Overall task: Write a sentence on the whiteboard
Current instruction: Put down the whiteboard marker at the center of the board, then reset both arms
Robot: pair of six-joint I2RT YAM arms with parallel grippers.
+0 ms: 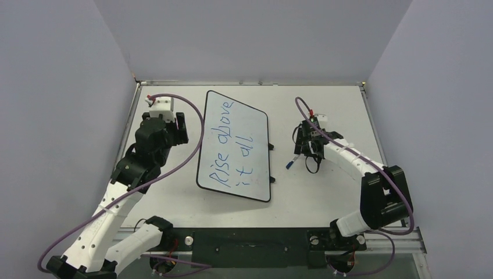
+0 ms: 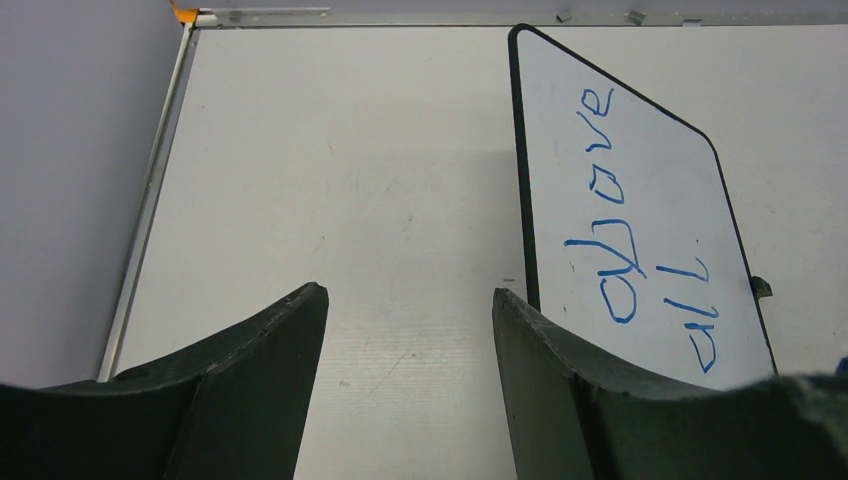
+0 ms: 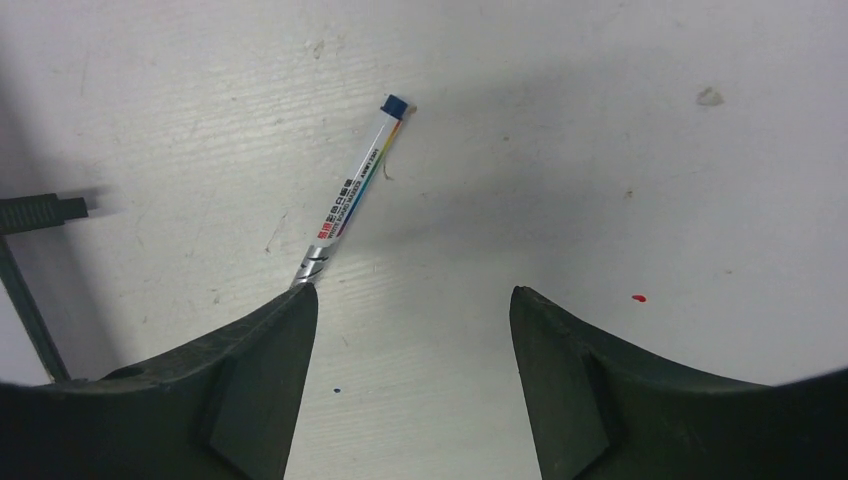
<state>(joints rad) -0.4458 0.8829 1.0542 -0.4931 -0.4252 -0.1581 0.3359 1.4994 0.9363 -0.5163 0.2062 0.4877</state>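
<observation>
The whiteboard (image 1: 260, 168) stands at a slant on the middle of the table, black-framed. The sentence (image 1: 228, 144) "Rise above it all" is written on it in blue, in two lines. My left gripper (image 1: 174, 125) is open and empty just left of the board's far half. Its wrist view shows the board (image 2: 560, 130) and the words "above" and "all" (image 2: 610, 230) beside its right finger. My right gripper (image 1: 303, 148) is open and empty, right of the board. A blue-capped marker (image 3: 350, 195) lies on the table, its near end hidden behind the left finger (image 3: 270, 340). It also shows in the top view (image 1: 289, 165).
A black foot of the board (image 3: 40, 210) sticks out at the left of the right wrist view. Grey walls close in the table on three sides. A metal rail (image 1: 250, 83) runs along the far edge. Small ink specks mark the table (image 3: 638, 298).
</observation>
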